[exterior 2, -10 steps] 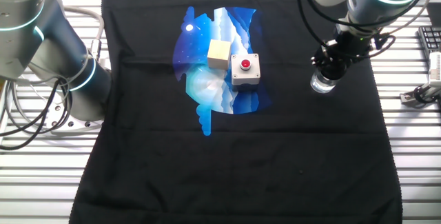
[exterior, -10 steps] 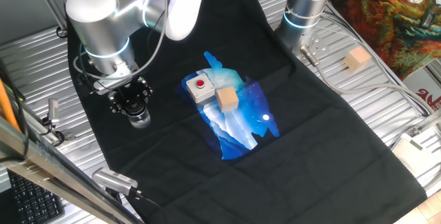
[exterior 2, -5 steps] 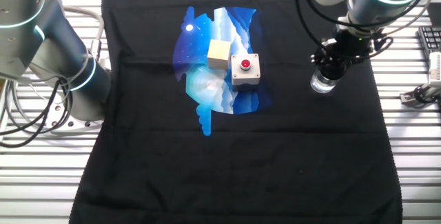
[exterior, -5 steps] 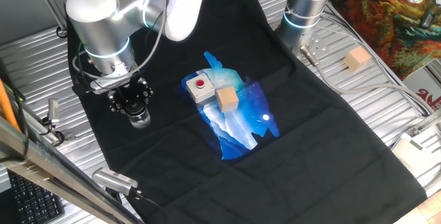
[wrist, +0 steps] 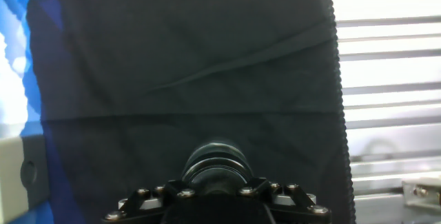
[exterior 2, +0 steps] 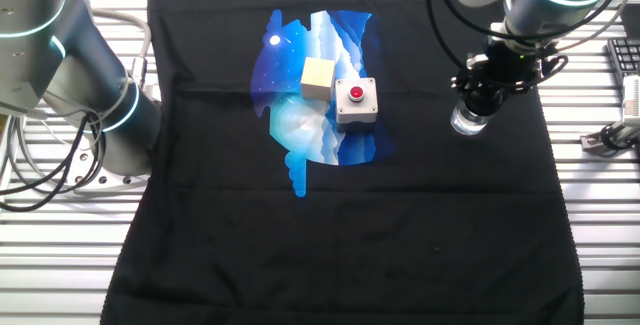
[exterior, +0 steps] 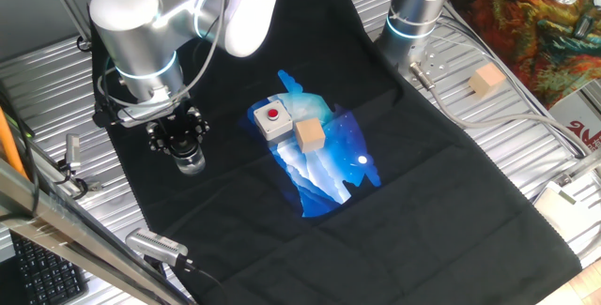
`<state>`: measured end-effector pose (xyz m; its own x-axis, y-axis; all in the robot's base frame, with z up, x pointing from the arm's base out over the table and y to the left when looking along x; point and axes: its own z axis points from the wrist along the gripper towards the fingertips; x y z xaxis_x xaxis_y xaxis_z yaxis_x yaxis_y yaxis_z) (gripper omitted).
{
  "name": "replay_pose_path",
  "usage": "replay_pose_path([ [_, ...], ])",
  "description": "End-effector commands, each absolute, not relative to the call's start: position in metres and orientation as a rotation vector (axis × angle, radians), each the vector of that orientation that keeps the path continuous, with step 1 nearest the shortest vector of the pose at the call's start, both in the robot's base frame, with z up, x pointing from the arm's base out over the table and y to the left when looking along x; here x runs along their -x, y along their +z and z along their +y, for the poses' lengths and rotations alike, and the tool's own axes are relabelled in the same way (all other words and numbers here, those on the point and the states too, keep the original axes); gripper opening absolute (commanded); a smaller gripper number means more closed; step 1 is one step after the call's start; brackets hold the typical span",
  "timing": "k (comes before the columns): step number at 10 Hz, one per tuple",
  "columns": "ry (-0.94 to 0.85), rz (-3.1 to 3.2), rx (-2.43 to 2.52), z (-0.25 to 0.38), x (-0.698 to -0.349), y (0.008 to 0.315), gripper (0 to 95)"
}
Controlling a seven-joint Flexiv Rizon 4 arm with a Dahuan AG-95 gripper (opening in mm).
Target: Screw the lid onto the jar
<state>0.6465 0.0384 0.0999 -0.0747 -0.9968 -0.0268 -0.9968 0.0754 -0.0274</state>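
Note:
The clear glass jar (exterior: 192, 163) stands upright on the black cloth, at its left side in one fixed view and its right side in the other (exterior 2: 465, 123). My gripper (exterior: 185, 150) points straight down onto the jar's top (exterior 2: 475, 105). In the hand view the gripper (wrist: 217, 177) is closed around a dark round cap, the lid (wrist: 217, 158), which sits on the jar's mouth. The lid's white piece is hidden. In the fixed views the fingers hide the lid.
A grey box with a red button (exterior: 272, 119) and a tan wooden cube (exterior: 309, 135) sit mid-cloth, right of the jar. A second cube (exterior: 487, 81) lies on the metal table. Another arm's base (exterior: 413, 14) stands at the back. The cloth's edge (wrist: 337, 114) runs near the jar.
My gripper has turned a little about its own axis while staying on the jar. The jar has not shifted.

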Motion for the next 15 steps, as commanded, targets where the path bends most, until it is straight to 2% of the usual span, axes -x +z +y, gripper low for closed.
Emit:
replay_pose_path([
  [1, 0.0, 2.31, 2.069, 0.0381, -0.6461, 0.1, 0.0],
  [15, -0.008, 2.57, 1.735, 0.0378, -0.646, 0.1, 0.0],
])
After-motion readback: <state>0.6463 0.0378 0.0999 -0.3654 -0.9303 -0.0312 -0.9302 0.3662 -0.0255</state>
